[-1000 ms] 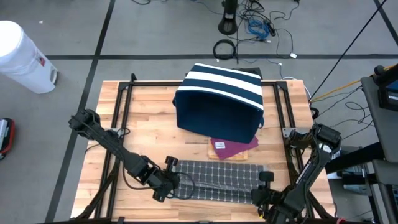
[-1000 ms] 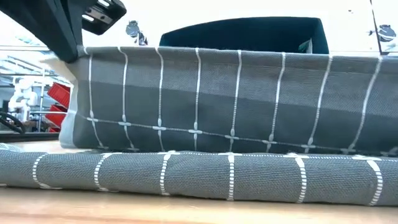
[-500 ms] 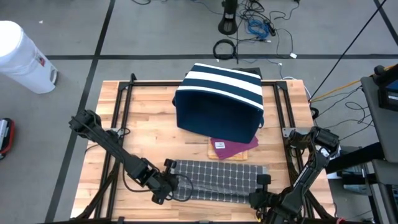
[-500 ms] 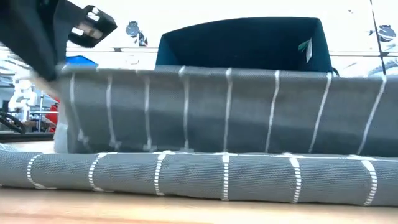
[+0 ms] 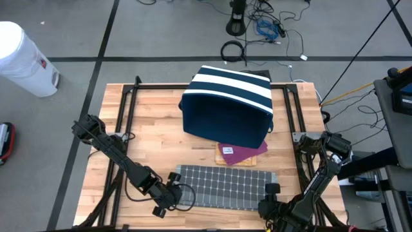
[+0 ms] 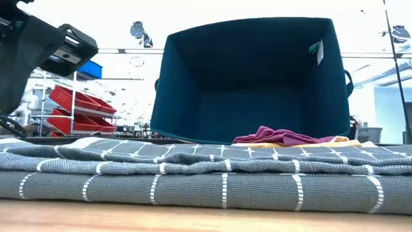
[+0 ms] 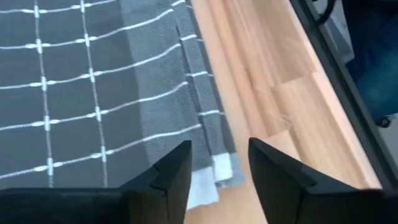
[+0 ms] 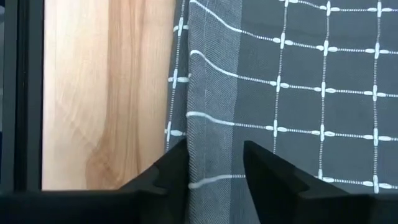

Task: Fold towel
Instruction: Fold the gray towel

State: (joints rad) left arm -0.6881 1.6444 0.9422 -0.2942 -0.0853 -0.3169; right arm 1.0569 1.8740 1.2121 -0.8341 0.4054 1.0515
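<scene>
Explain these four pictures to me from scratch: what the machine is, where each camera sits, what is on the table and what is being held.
This is a two-armed robot at a wooden table, set to fold a towel. The high view looks straight down. The low view sits at table height. Each wrist view looks forward past one arm's own two dark fingers.

On the table lies a grey grid-patterned towel, folded into layers at the near edge. Behind it stands a navy fabric bin with white stripes; the low view shows it lying on its side with the opening facing the towel. A maroon cloth lies between bin and towel.

The left gripper is at the towel's left end and the right gripper at its right end. Both stand open above the towel's edges, holding nothing.
</scene>
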